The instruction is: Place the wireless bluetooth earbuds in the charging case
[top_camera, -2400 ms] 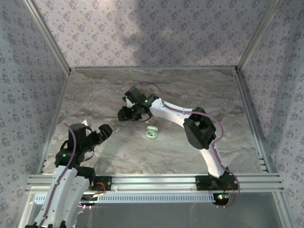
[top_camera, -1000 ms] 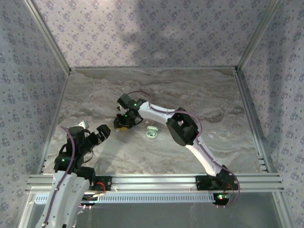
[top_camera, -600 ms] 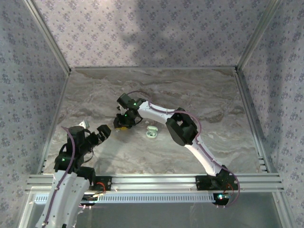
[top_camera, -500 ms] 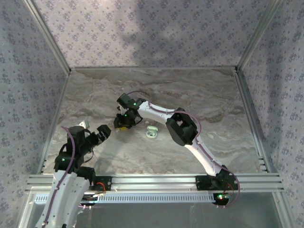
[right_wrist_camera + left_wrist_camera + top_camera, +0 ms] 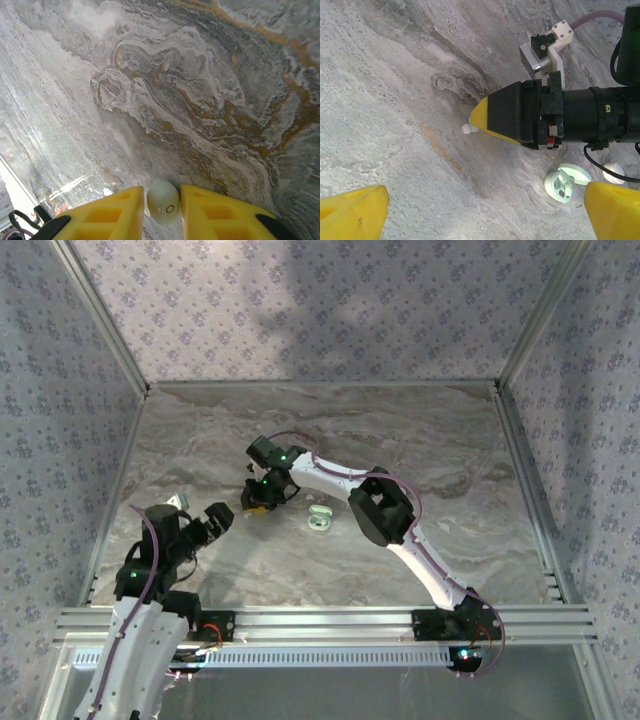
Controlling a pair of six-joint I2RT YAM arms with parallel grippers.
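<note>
Top external: the right gripper (image 5: 262, 496) was up higher a moment ago. Now it has come down to the marble table (image 5: 450, 460), just left of the open charging case (image 5: 319, 519). The left gripper (image 5: 207, 524) waits near its own side, spread wide.

Left wrist: a tiny white earbud (image 5: 466, 129) lies on the table, right at the yellow tip of the right gripper. The case sits apart from it, lid up.

Right wrist: the two yellow fingers (image 5: 112, 215) have been closing in. The earbud sits between them, one finger close on each side. I cannot tell if they squeeze it yet. So I think the grab is almost done. The earbud is not in the case yet.
</note>
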